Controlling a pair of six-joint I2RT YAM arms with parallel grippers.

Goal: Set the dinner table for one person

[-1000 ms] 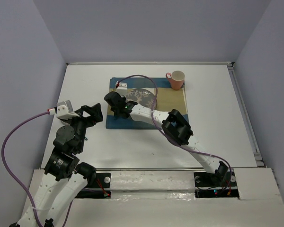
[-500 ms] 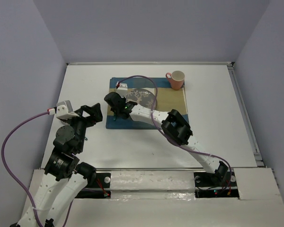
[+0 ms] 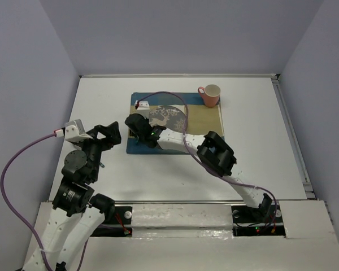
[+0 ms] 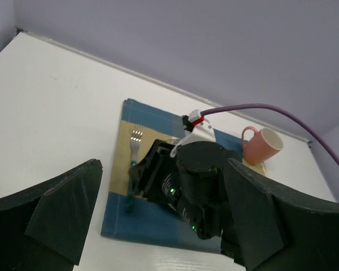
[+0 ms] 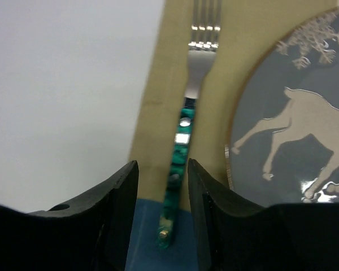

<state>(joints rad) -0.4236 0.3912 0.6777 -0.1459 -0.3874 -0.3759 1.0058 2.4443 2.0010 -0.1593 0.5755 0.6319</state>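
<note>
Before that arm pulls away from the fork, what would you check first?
1. Fork flat on the mat, beside the plate: ok.
2. Right claw spread wider than the fork handle: ok.
3. Jaws clear of the handle on both sides: ok.
4. Mug upright at the mat's far right corner: ok.
5. Left claw open and empty: ok.

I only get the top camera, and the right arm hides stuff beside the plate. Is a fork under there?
Observer: Yes, a fork lies on the tan strip of the mat, beside the plate.
Operator: Is the arm holding it?
Observer: No. The right gripper is open; the fork's green handle shows between its fingers.
Operator: What's drawn on the plate?
Observer: A pale four-legged animal, with snowflakes above it.
</note>
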